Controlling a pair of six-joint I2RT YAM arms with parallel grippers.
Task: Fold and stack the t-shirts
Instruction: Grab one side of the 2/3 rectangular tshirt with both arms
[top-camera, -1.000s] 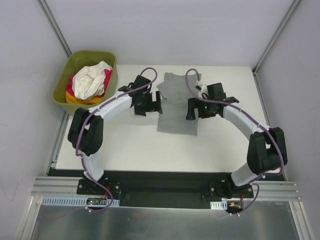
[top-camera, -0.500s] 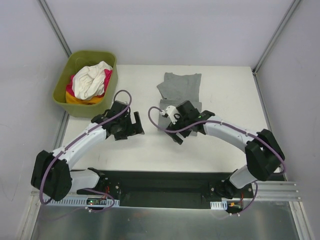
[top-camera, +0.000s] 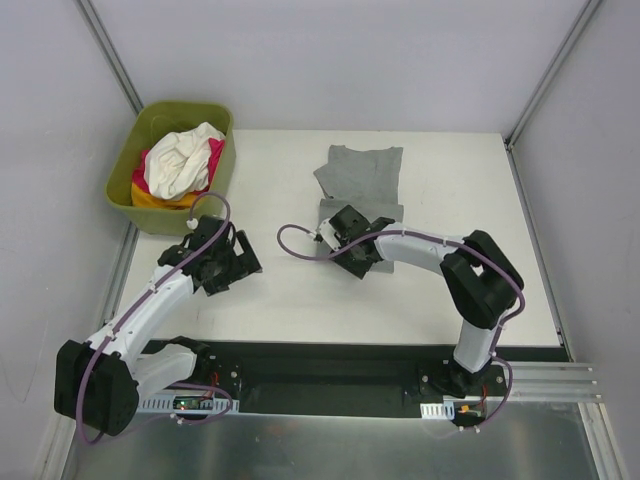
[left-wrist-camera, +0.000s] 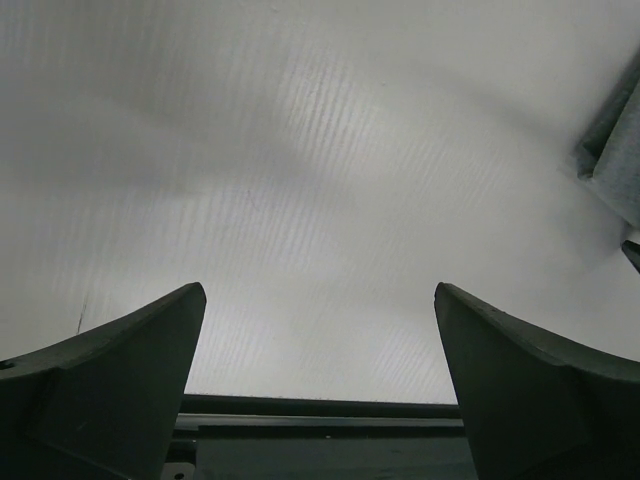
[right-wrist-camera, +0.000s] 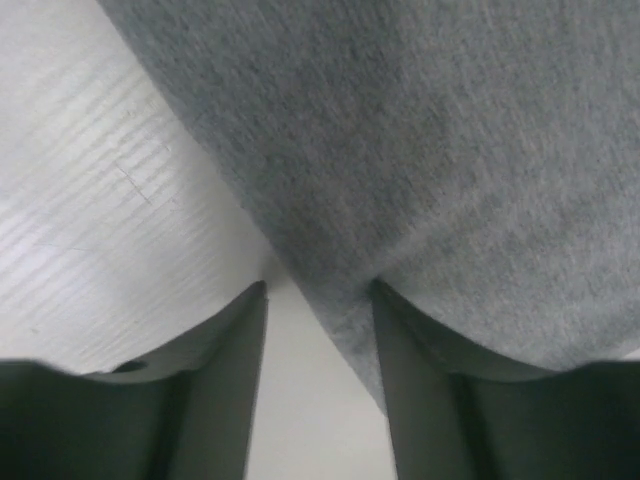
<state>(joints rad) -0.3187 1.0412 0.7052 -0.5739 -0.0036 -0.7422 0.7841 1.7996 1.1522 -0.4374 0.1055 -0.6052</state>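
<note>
A heather grey t-shirt (top-camera: 365, 175) lies partly folded on the white table (top-camera: 470, 290), right of centre. My right gripper (top-camera: 345, 250) is low at its near-left corner. In the right wrist view the right gripper (right-wrist-camera: 320, 285) has its jaws half narrowed. The corner of the grey t-shirt (right-wrist-camera: 400, 130) hangs between them against the right finger, with a gap on the left side. My left gripper (top-camera: 232, 268) hovers over bare table to the left, wide open and empty (left-wrist-camera: 320, 290). More t-shirts, white (top-camera: 180, 160), pink (top-camera: 215, 160) and orange-yellow (top-camera: 150, 198), are bundled in the tub.
The olive-green tub (top-camera: 125, 170) stands off the table's far-left corner. A grey cloth edge (left-wrist-camera: 620, 150) shows at the right of the left wrist view. Metal frame posts rise at the back corners, and the black base rail runs along the near edge.
Both arms pulled back from the shirt's sides toward the near edge. The right gripper swung to the shirt's near-left corner and narrowed around it. The left arm withdrew leftward, still open.
</note>
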